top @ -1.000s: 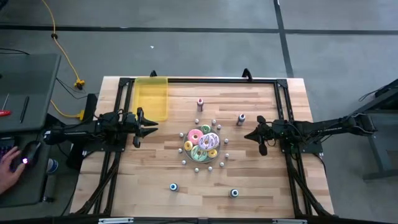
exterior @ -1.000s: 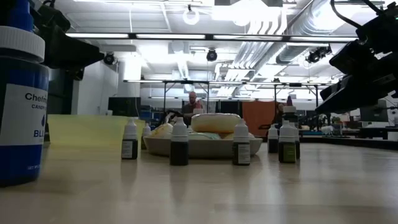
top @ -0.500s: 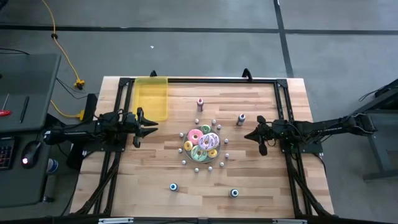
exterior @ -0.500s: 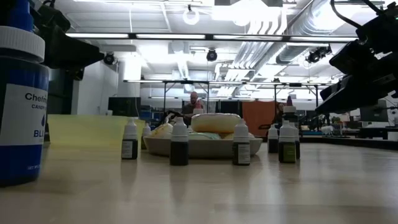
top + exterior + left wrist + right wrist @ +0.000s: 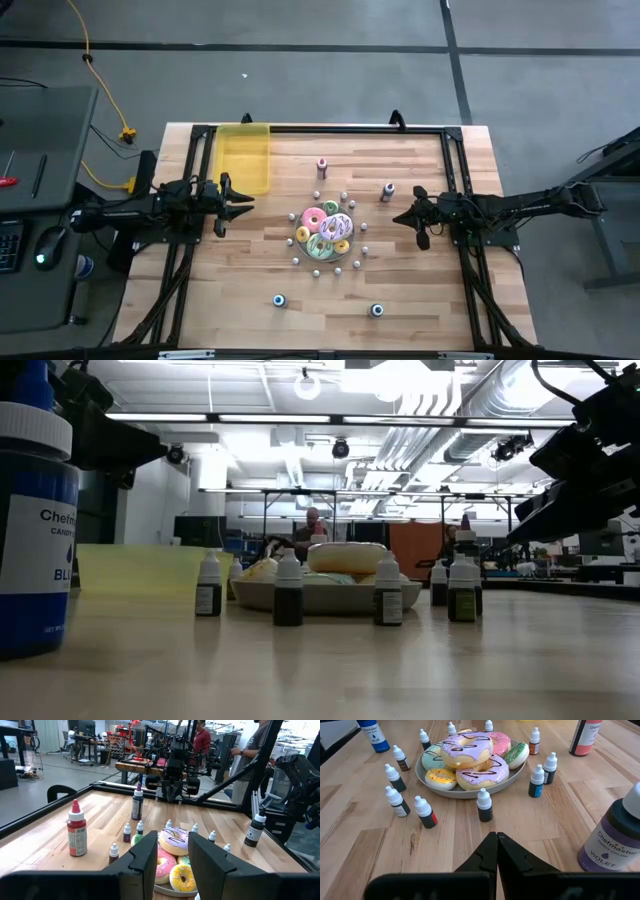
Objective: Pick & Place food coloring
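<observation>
The food coloring is several tiny pale bottles standing upright in a loose ring around a plate of frosted doughnuts [image 5: 300, 243] at mid-table. The right wrist view shows them well, for example one [image 5: 484, 805] just before the plate and others [image 5: 426, 812] [image 5: 537, 781] to either side. The low view shows some [image 5: 288, 590] too. My left gripper [image 5: 240, 205] [image 5: 172, 855] hovers open at the plate's left, above the table. My right gripper [image 5: 403, 217] [image 5: 496, 851] hovers shut at the plate's right, with the nearest tiny bottle a short way ahead of it.
A yellow tray [image 5: 245, 155] lies at the far left. Bigger bottles stand apart: pink [image 5: 322, 166] and violet [image 5: 388, 190] [image 5: 615, 837] beyond the plate, blue [image 5: 279, 300] [image 5: 35, 520] and another [image 5: 377, 311] near the front edge. Black frame rails [image 5: 455, 180] run along the table's sides.
Both arms and all bottles have kept still. A person's hand that lay on the mouse at the desk left of the table has drawn out of view.
</observation>
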`<state>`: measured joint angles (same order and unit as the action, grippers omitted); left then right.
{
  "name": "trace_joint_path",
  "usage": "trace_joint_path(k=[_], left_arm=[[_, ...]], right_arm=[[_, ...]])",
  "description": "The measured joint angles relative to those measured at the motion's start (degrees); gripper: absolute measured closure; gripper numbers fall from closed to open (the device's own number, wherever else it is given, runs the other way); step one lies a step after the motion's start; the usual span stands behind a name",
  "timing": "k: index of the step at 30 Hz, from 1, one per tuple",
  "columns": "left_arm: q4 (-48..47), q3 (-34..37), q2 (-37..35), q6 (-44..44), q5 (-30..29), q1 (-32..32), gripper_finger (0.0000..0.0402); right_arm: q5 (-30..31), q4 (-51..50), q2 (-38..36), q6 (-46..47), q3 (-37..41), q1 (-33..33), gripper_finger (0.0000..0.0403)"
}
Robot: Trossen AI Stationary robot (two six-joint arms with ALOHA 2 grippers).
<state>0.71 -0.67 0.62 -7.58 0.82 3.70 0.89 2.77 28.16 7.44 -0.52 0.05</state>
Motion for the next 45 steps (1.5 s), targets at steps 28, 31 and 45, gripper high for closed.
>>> trace_joint_path(k=[28, 31, 45], left_arm=[[0.0, 0.0, 0.0, -2.0, 0.1, 0.0, 0.0296], [0.0, 0.0, 0.0, -4.7, 0.1, 0.0, 0.0296], [2.3, -4.3, 1.2, -5.8, -6.1, 0.0, 0.0296]], right_arm=[[0.0, 0.0, 0.0, 0.0, 0.0, 0.0, 0.0402], [0.0, 0.0, 0.0, 0.0, 0.0, 0.0, 0.0402], [0.0, 0.0, 0.0, 0.0, 0.0, 0.0, 0.0402]])
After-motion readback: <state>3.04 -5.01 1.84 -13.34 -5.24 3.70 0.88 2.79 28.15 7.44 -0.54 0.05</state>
